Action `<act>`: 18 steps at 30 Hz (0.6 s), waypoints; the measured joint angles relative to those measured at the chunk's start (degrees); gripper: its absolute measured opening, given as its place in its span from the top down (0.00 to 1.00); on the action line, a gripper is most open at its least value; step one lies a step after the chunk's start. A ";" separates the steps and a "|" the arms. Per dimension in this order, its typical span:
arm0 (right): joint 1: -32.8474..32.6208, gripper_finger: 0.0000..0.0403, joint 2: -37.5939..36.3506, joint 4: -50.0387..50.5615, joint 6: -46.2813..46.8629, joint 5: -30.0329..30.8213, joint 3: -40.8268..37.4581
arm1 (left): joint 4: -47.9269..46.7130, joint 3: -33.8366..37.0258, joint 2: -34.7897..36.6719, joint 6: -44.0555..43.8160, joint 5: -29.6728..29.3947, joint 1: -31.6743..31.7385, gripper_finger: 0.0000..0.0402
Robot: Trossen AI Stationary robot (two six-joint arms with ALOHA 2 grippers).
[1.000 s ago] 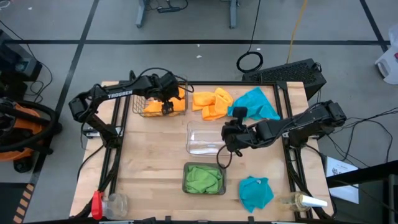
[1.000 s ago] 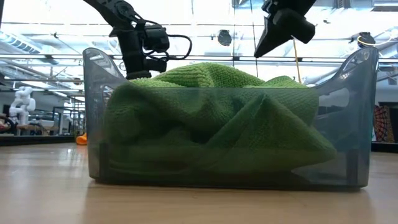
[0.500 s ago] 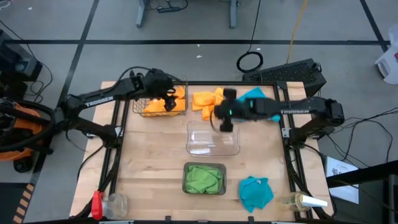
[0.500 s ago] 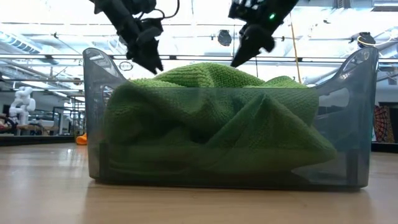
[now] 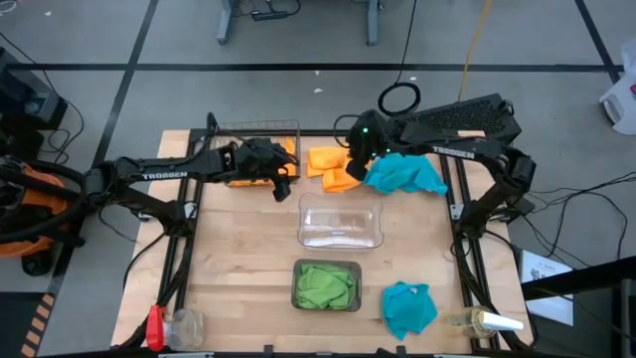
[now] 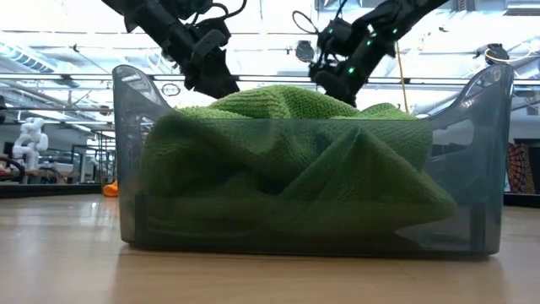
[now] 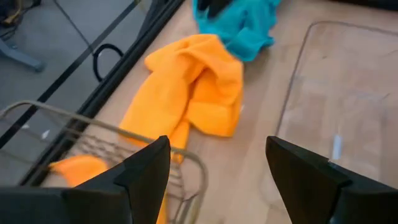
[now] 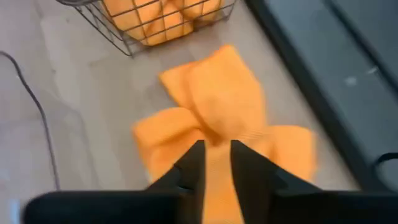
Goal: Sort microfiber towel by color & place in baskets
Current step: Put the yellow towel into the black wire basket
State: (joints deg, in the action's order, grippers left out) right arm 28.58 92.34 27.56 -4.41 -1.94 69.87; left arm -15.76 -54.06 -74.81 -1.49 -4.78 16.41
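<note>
High view: "TROSSEN" on left arm [image 5: 164, 175]; left gripper [image 5: 285, 181] wide apart, empty; right gripper [image 5: 355, 162] barely parted, empty.

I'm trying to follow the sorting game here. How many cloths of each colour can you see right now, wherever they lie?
Orange cloths: 2, one in the wire basket, one loose on the table.
Teal cloths: 2, one at the far right, one near the front edge.
Green cloths: a green heap in the grey tray; separate cloths can't be told apart, so at least 1.
Total: at least 5.
</note>
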 joint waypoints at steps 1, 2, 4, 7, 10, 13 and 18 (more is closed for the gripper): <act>-0.04 0.80 1.03 -0.62 1.67 -0.30 0.00 | 1.18 0.59 0.00 -0.59 -0.02 -0.51 0.33; -0.10 0.76 2.26 -1.11 3.03 -0.05 0.00 | 1.63 0.95 -0.02 -1.13 -0.13 -0.93 0.33; -0.13 0.68 4.68 -2.55 4.74 1.15 0.00 | 2.02 1.02 -0.02 -2.25 -0.50 -1.89 0.33; -0.11 0.55 7.27 -4.40 7.15 3.46 -0.02 | 2.23 1.00 -0.02 -2.74 -2.92 -3.50 0.33; -0.13 0.44 8.16 -4.88 8.29 5.78 -0.02 | 2.45 1.00 -0.02 -2.74 -4.30 -5.10 0.33; -0.15 0.37 8.17 -5.45 8.35 6.73 0.00 | 2.74 0.98 -0.02 -2.75 -4.71 -6.13 0.33; -0.02 0.35 9.71 -4.59 8.31 9.74 0.00 | 5.44 0.98 -0.02 -3.05 -4.76 -7.25 0.33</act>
State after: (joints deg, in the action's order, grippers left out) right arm 28.56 102.05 22.98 3.90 7.81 69.87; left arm -10.32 -53.08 -74.83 -4.53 -9.54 9.16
